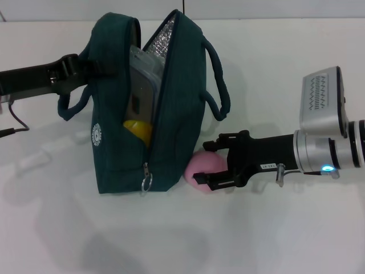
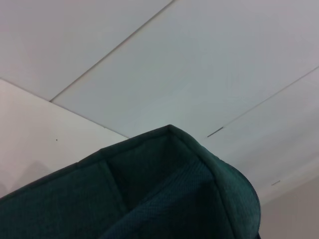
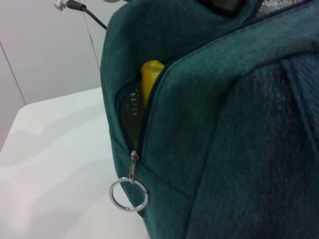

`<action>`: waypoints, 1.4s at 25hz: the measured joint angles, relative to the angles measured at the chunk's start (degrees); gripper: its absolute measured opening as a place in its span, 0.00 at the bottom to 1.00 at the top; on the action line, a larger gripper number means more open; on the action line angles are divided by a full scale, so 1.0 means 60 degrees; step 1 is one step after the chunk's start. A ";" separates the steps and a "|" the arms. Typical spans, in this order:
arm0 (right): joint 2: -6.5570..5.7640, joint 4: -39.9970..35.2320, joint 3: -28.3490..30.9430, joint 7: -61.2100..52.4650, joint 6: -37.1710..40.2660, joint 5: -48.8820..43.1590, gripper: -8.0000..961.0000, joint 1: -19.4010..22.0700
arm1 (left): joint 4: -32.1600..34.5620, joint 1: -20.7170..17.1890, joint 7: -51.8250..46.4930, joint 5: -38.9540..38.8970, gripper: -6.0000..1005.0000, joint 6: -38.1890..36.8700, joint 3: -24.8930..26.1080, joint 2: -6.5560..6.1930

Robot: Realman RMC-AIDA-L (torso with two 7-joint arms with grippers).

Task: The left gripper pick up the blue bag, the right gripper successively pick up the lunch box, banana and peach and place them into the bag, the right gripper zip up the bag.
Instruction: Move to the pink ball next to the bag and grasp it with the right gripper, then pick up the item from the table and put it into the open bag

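Note:
The blue bag [image 1: 177, 114] stands upright with its zip open and the foil lining showing. Inside it are the clear lunch box [image 1: 142, 80] and, lower down, the yellow banana [image 1: 140, 130]. My left gripper [image 1: 71, 68] is shut on the bag's left side by the handle. The pink peach [image 1: 199, 165] lies on the table against the bag's right foot. My right gripper [image 1: 210, 164] is open, one finger on each side of the peach. The right wrist view shows the bag [image 3: 224, 124], the banana [image 3: 149, 79] and the zip's ring pull [image 3: 128, 194]. The left wrist view shows the bag's fabric [image 2: 174, 199] and a large white surface behind it.
The white table [image 1: 171, 240] stretches in front of the bag. A ring pull [image 1: 146, 181] hangs at the low end of the zip. A thin cable [image 1: 14, 123] trails at the far left.

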State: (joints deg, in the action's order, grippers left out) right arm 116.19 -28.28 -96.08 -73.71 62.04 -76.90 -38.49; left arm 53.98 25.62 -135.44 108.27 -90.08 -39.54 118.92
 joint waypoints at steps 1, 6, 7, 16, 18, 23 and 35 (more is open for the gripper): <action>-0.0001 0.0002 -0.0001 -0.0005 -0.0022 -0.0004 0.80 -0.0009 | -0.0001 0.0001 0.0000 0.0000 0.04 0.0000 -0.0001 0.0000; -0.0001 0.0002 -0.0093 -0.0107 -0.0061 -0.0055 0.79 -0.0051 | -0.0012 0.0006 0.0000 0.0000 0.04 -0.0001 0.0013 0.0000; -0.0001 -0.0002 -0.0142 -0.0120 -0.0064 -0.0058 0.78 -0.0057 | -0.0013 0.0007 0.0000 0.0000 0.04 0.0000 0.0017 0.0000; -0.0002 -0.0103 -0.0405 -0.0123 -0.0441 -0.0107 0.53 -0.0090 | -0.0018 0.0006 0.0000 -0.0129 0.04 -0.0029 -0.0033 0.0014; -0.0009 -0.0119 -0.0408 -0.0122 -0.0425 -0.0105 0.51 -0.0081 | -0.0018 -0.0013 0.0000 -0.0135 0.04 -0.0043 -0.0032 0.0014; -0.0031 -0.0430 -0.0400 -0.0087 -0.0391 -0.0107 0.48 0.0098 | -0.0018 -0.0070 0.0000 -0.0268 0.04 -0.0145 -0.0027 0.0010; -0.0241 -0.1372 -0.0274 -0.0153 0.0427 -0.0126 0.37 0.0773 | -0.0016 -0.0156 -0.0001 -0.0381 0.04 -0.0283 0.0027 -0.0042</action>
State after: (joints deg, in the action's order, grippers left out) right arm 114.75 -36.51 -97.72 -74.62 64.61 -77.66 -33.86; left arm 53.89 24.68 -135.44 105.99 -91.78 -39.38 118.66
